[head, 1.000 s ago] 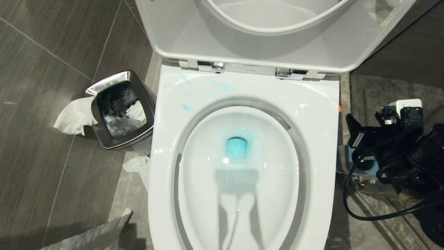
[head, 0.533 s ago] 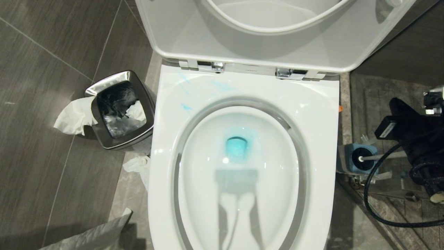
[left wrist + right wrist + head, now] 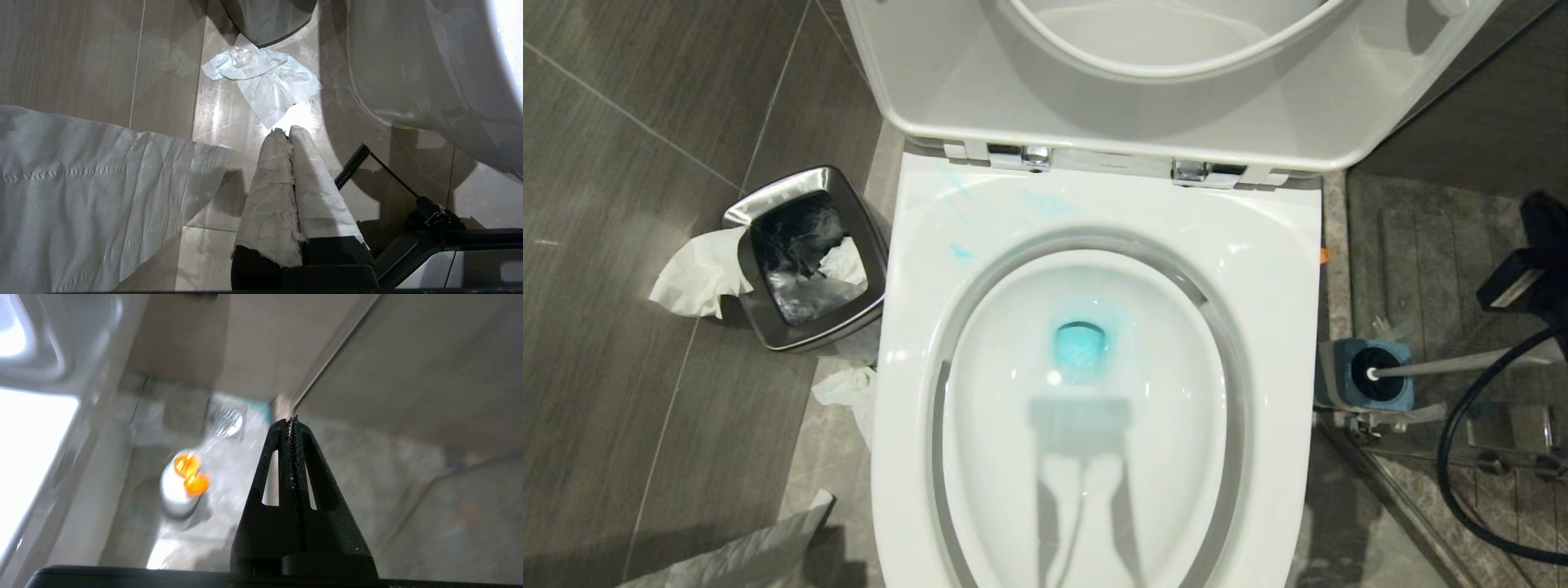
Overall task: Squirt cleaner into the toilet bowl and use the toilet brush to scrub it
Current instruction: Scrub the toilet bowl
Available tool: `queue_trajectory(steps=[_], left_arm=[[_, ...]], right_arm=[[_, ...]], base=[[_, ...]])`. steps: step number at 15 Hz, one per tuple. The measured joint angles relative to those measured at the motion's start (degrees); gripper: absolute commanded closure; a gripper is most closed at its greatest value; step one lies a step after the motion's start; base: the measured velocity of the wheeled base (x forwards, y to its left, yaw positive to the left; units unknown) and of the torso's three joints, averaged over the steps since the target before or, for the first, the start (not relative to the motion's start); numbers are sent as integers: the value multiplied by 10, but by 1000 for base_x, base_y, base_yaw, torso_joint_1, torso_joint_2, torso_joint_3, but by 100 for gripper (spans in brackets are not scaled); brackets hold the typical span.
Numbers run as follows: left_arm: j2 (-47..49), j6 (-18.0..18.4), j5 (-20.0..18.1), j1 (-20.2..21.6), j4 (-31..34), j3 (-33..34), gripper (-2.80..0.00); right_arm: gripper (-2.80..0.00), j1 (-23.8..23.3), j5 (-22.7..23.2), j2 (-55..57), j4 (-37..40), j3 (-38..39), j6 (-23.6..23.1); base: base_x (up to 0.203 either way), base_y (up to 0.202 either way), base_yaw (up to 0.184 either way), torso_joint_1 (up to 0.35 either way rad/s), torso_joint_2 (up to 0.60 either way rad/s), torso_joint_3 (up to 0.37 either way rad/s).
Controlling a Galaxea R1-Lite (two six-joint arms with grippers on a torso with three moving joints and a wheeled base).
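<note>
Right claw (image 3: 292,420) withdrew empty; cleaner (image 3: 179,486) stands nearby.

The head view looks steeply down into the toilet bowl (image 3: 1086,425) from close above. The left wrist view faces the floor (image 3: 171,49) beside that bowl's outer wall. The right wrist view, blurred, looks down on the cleaner (image 3: 182,484).

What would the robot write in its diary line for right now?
bowl: blue cleaner in | brush: in holder | bottle: on floor | right gripper: shut, empty | left gripper: shut, parked
</note>
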Motion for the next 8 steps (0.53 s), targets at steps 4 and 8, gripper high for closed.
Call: queue_trajectory(steps=[4, 8], left_arm=[[0, 0, 0, 0, 0, 0, 0], [0, 0, 0, 0, 0, 0, 0]], right_arm=[[0, 1, -25, -71, 0, 23, -109], [0, 4, -49, -127, 41, 65, -140]], base=[[0, 0, 0, 0, 0, 0], [0, 0, 0, 0, 0, 0]])
